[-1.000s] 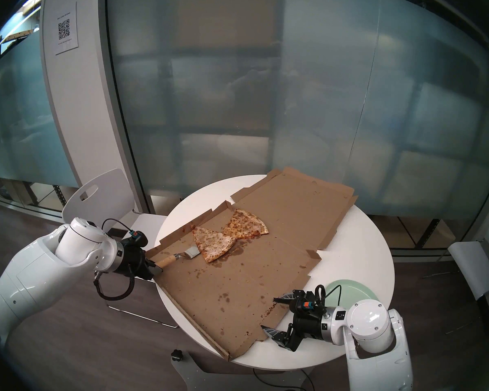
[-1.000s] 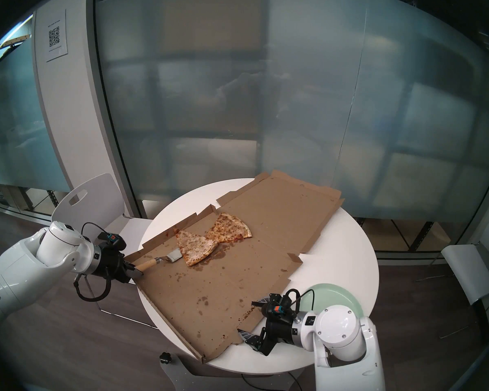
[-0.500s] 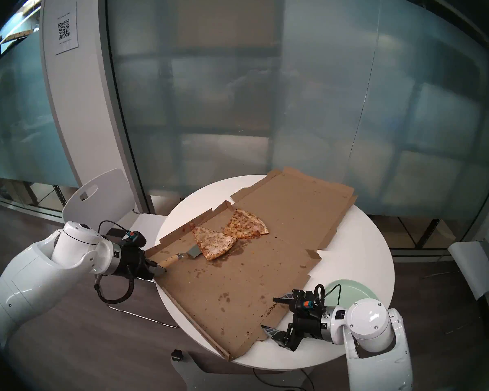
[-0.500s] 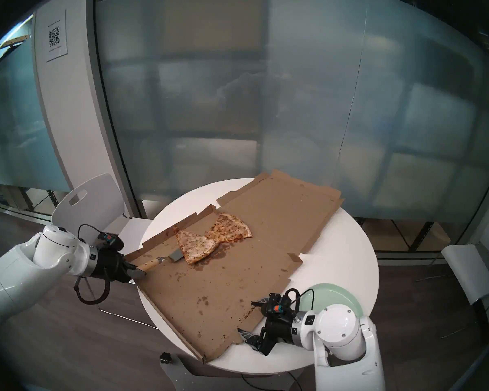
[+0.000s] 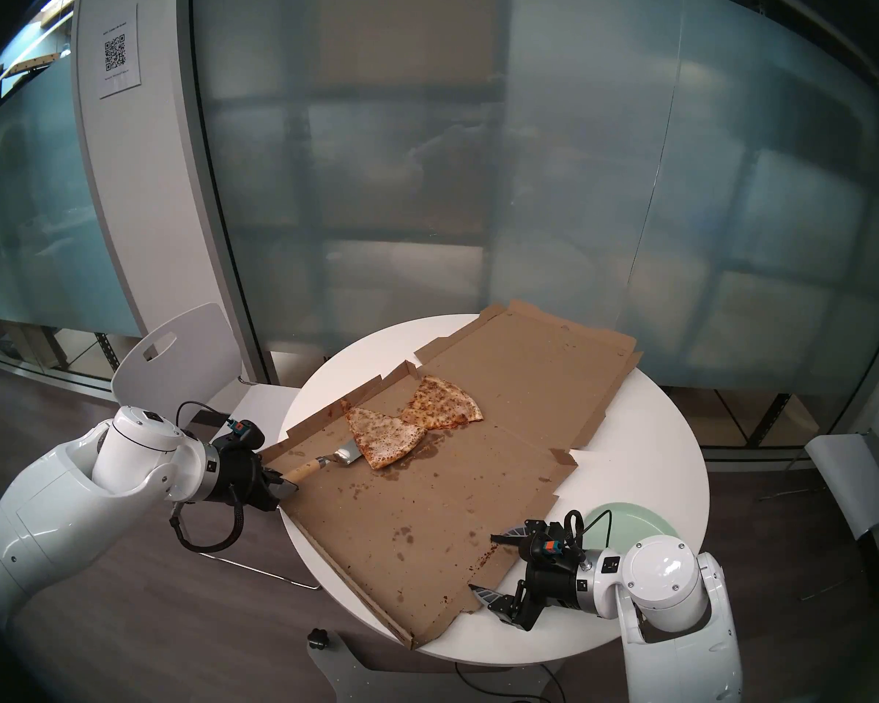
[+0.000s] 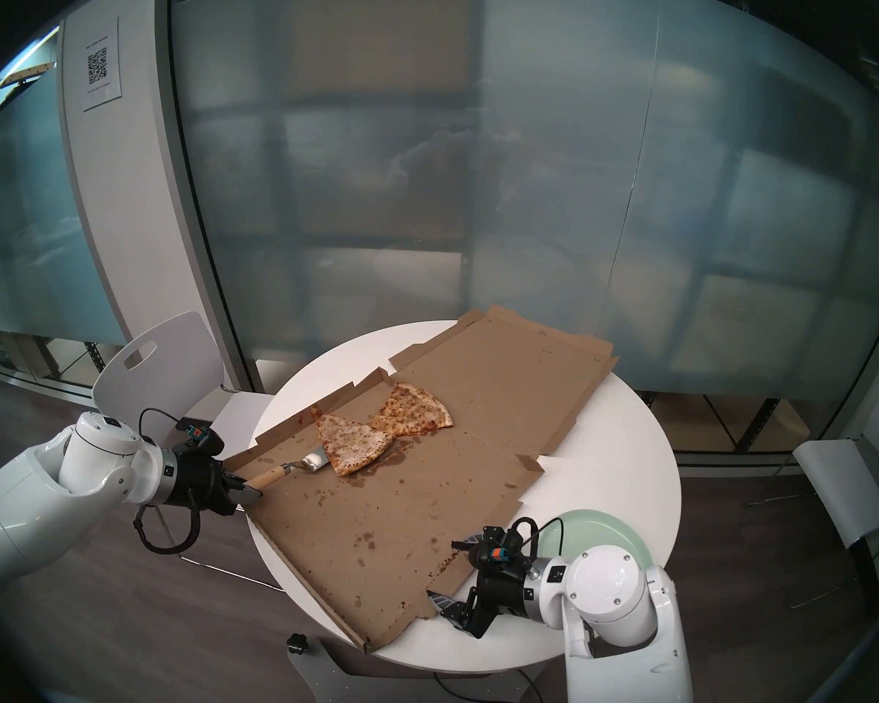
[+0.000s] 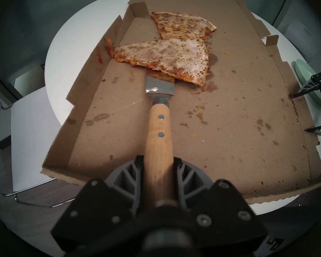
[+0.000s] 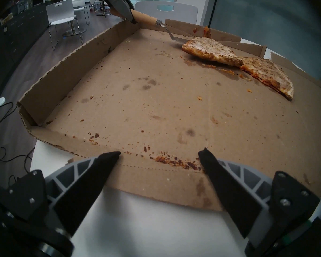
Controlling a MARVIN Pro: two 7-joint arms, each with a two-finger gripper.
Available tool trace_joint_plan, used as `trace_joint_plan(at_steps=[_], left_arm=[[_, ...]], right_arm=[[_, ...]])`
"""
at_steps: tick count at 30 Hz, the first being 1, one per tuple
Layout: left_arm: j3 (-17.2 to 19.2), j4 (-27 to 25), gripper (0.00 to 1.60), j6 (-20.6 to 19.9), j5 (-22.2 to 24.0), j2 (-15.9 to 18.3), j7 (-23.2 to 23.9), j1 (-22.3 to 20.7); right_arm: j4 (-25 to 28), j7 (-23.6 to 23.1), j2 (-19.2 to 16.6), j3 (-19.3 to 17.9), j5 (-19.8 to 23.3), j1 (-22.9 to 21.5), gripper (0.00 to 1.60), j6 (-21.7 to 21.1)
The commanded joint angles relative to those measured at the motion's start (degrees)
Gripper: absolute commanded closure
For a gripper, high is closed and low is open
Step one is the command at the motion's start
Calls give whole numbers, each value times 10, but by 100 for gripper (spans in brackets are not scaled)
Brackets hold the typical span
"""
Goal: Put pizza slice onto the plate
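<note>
While the left gripper (image 7: 158, 174) clamps the wooden handle of the spatula (image 7: 158, 121) between both fingers, the steel blade sits flat on the box floor with its front edge tucked under the near edge of the pizza slice (image 7: 167, 60), only partly under, most of the slice unsupported. Right gripper (image 8: 160, 157) has fingers spread wide, holding nothing, tips resting at the near right edge of the pizza box (image 8: 156, 106). Progress: early, scoop started, lift and carry not done. Plate (image 5: 635, 522) is bare, near right on the white table (image 5: 645, 433), partly hidden by the right arm, well apart from the slice at far left of the box. Slice looks long and narrow, pale whitish cheese with brown speckles, orange-red sauce at the edges; its far tip touches the box wall, its wide end overlaps the second slice (image 7: 183, 24), a browner wedge with curved crust. Likely floppy, may sag off the narrow blade.
</note>
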State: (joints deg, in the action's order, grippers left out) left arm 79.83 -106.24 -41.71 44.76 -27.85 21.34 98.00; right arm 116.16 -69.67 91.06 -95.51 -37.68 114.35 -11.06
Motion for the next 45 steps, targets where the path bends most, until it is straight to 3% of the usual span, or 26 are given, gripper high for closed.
trace_joint_plan(at_steps=[1, 12, 27, 37, 45], left_arm=[[26, -31, 160, 17, 5, 8, -9, 20], [45, -38, 160, 33, 9, 6, -33, 45], [125, -70, 160, 75, 49, 0, -41, 127], [175, -95, 160, 89, 53, -1, -41, 185], [196, -125, 160, 90, 47, 0, -32, 211]], right_arm=[[-2, 3, 2, 3, 0, -2, 0, 2], [-8, 12, 7, -3, 9, -3, 0, 14], [12, 3, 16, -22, 41, -4, 0, 16], [22, -5, 24, -35, 53, -12, 0, 16], [47, -13, 43, -68, 93, -24, 0, -3]])
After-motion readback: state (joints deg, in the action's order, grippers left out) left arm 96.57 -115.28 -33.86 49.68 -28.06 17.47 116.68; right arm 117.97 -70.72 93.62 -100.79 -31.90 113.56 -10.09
